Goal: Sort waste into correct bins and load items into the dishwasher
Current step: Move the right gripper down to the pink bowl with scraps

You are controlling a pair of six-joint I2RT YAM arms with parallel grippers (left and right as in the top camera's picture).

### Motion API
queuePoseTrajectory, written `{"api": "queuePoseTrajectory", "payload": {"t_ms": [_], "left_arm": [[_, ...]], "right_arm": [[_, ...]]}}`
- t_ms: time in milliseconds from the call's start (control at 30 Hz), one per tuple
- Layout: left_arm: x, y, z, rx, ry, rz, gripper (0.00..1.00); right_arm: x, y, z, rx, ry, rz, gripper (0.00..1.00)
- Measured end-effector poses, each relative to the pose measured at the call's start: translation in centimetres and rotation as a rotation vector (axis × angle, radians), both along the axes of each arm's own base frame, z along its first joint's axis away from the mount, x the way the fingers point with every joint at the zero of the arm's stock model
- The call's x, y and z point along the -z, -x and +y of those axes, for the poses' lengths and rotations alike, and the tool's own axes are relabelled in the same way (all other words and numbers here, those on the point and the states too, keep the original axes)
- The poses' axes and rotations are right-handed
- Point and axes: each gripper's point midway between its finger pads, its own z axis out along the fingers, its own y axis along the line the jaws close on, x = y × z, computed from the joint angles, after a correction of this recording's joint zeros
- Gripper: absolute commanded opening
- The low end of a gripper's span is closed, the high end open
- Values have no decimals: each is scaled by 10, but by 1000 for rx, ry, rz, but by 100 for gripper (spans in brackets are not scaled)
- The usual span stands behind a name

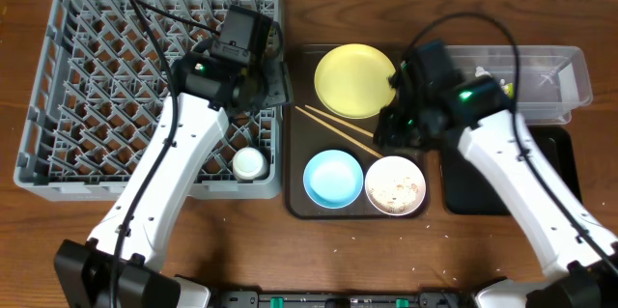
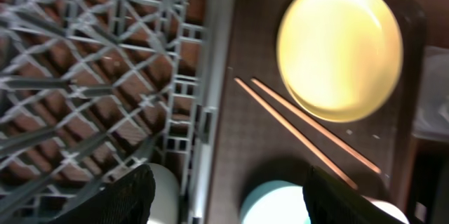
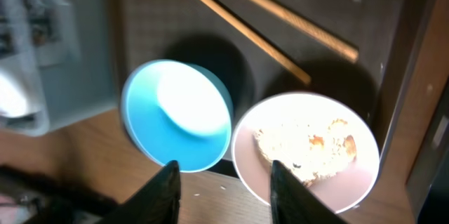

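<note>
Overhead: white bowl [image 1: 371,177] holds rice scraps [image 1: 394,190]; left gripper [image 2: 228,185], right gripper [image 3: 223,176] both spread empty.

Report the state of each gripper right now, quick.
Left gripper: open, holding nothing.
Right gripper: open, holding nothing.

A yellow plate [image 1: 355,80], light blue bowl [image 1: 333,177], white bowl [image 1: 395,184], tan chopsticks [image 1: 338,125], dark brown tray [image 1: 297,168] and grey lattice rack [image 1: 97,86].
</note>
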Motion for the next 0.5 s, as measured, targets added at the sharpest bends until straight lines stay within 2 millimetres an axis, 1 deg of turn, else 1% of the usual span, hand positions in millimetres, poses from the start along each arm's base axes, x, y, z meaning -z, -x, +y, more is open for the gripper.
{"api": "queuePoseTrajectory", "payload": {"t_ms": [67, 200, 300, 433, 500], "left_arm": [[0, -2, 5, -13, -20, -8, 69], [0, -3, 10, -32, -51, -18, 69], [-1, -4, 13, -40, -65, -23, 69], [-1, -5, 15, -44, -73, -26, 69], [-1, -5, 15, -45, -75, -27, 69]], "right_arm": [[14, 6, 0, 57, 30, 25, 43], [44, 17, -9, 187, 109, 66, 43], [59, 22, -15, 258, 153, 71, 43], [69, 20, -17, 309, 172, 63, 42], [75, 13, -14, 323, 166, 58, 43]]}}
